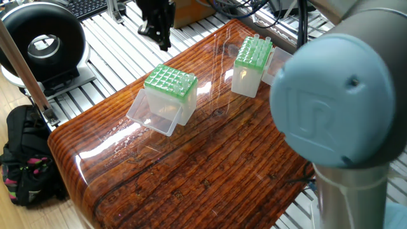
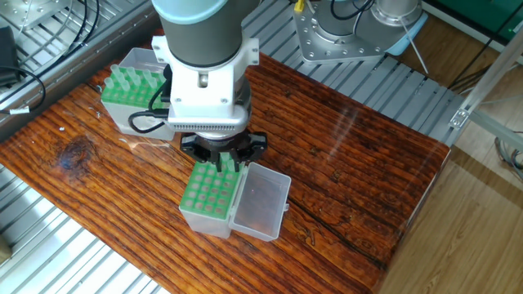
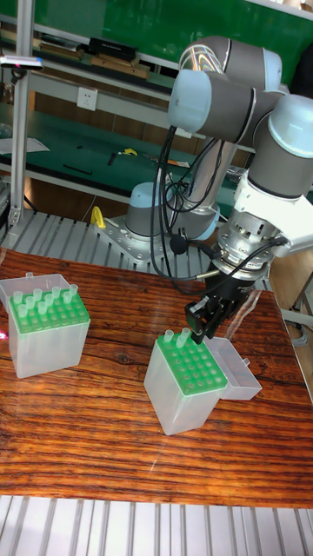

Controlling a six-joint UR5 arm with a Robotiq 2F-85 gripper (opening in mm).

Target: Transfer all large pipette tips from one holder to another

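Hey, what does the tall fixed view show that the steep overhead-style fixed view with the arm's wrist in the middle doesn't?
Only the tall fixed view shows the gripper from the side, poised at the back corner of the nearer green-topped box, with large pipette tips standing up there; whether it is open is unclear.

Both views show the wooden table's right side and the floor beyond.

Both show the second green-topped box with tips standing in it, and the nearer box's open clear lid.
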